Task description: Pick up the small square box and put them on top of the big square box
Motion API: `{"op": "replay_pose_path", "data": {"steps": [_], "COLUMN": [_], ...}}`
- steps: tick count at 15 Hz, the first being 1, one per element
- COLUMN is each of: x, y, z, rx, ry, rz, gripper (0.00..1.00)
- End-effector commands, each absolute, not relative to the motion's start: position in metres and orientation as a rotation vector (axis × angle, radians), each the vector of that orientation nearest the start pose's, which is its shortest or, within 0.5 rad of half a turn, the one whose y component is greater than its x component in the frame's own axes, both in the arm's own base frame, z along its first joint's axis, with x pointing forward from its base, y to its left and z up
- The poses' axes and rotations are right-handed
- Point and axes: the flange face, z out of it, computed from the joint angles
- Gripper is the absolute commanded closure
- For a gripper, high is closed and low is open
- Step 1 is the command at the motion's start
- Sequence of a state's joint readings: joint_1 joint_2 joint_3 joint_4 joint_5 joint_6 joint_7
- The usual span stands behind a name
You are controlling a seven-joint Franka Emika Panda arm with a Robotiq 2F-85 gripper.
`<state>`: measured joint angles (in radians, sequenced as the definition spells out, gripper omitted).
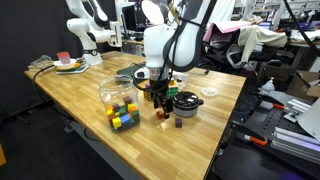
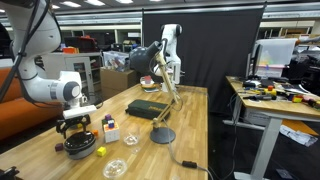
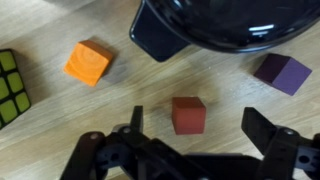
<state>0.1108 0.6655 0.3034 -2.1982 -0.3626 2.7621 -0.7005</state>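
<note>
Gripper: fingers spread wide, holding nothing. In the wrist view it comes in from the bottom edge, pointing down at the wooden table.

Red cube: sits on the table in the gap between the two fingers, touching neither. In an exterior view the same cube lies on the table just below the gripper.

Orange cube: on the table to the left of the red cube in the wrist view, apart from it.

Purple cube: to the right in the wrist view, just beside the black bowl. In an exterior view it lies near the front of the bowl.

Puzzle cube: partly cut off at the left edge of the wrist view, with green and yellow squares showing.

Green box: flat and dark, lying on the table well apart from the gripper and the bowl. Nothing rests on top of it.

Clear jar: upright near the table's front edge, with coloured cubes inside, near the arm.

Grey disc: flat on the table between the green box and the near end.
</note>
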Motion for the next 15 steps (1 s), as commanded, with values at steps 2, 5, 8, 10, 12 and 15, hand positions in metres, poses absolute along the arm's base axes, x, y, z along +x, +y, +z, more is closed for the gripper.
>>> {"op": "replay_pose_path", "data": {"steps": [2,5,8,10,12,15], "x": [0.4751,0.4763,0.4762,0.476,0.4759,0.4761], "y": [0.2336,0.2322,0.2331,0.2334,0.2331,0.2299], "z": [0.0866,0.0874,0.0872,0.0869,0.0869,0.0954], "rx": [-2.337,-2.342,-2.341,-2.342,-2.35,-2.375], "ry": [-1.955,-1.946,-1.943,-1.938,-1.927,-1.928], "rz": [0.07,0.065,0.065,0.065,0.065,0.05], "gripper": [0.33,0.56,0.77,0.91,0.93,0.93]}}
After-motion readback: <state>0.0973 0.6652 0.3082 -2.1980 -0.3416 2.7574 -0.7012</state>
